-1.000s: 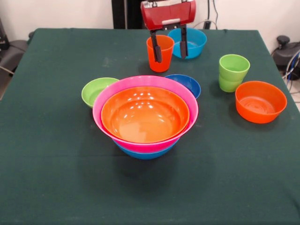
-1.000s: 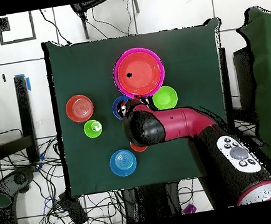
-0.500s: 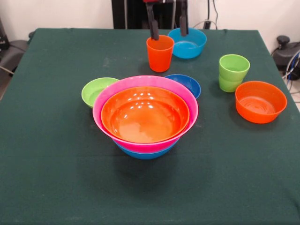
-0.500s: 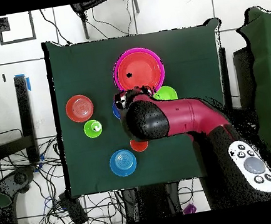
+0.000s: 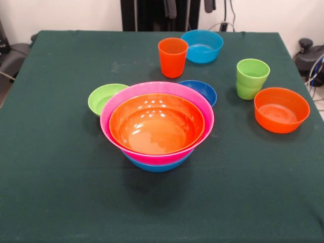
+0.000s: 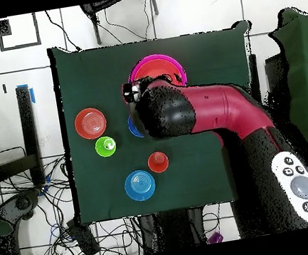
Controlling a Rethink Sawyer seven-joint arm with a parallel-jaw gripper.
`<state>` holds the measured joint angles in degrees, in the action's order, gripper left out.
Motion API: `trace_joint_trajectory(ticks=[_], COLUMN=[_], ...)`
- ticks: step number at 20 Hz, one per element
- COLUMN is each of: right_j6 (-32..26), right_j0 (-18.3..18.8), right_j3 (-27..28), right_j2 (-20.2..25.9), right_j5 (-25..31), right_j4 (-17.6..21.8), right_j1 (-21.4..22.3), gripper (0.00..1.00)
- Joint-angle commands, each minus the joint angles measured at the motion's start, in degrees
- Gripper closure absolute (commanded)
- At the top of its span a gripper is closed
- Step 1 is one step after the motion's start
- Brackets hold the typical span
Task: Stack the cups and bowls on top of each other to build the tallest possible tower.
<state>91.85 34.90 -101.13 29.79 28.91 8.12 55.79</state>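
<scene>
The tower stands mid-table: a large orange bowl nested in a pink one on a blue one. The orange cup stands upright and free behind it, and shows in the overhead view too. Two lime green cups are stacked at the right. Behind or beside the tower sit a light blue bowl, a dark blue bowl, a lime green bowl and a small orange bowl. My gripper shows only its tips at the top edge, open and empty, high above the tower's edge.
In the overhead view my arm covers most of the tower, whose pink rim shows. The small orange bowl, green cups and light blue bowl lie beside it.
My gripper, which was above the table between the tower and the orange cup, has risen to the top edge and moved toward the tower. The cup stays on the table. Overhead, the arm swung over the tower.
</scene>
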Motion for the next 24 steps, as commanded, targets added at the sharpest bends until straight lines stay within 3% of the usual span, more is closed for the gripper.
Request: trace_joint_trajectory(ticks=[1, 10, 17, 20, 24], right_j6=[2.08, 1.26, 7.43, 11.84, 13.36], right_j0=[-3.63, -5.95, -8.57, -10.74, -12.37], right_j3=[9.56, 16.39, 14.57, 12.36, 11.45], right_j2=[0.68, -0.26, -2.14, -4.27, -6.32], right_j5=[7.91, 7.73, 4.04, -1.43, -4.90], right_j4=[-0.16, 1.43, -0.24, -0.24, 0.20], right_j1=[-5.56, -11.51, -12.34, -12.67, -13.69], gripper=[0.00, 0.00, 0.00, 0.00, 0.00])
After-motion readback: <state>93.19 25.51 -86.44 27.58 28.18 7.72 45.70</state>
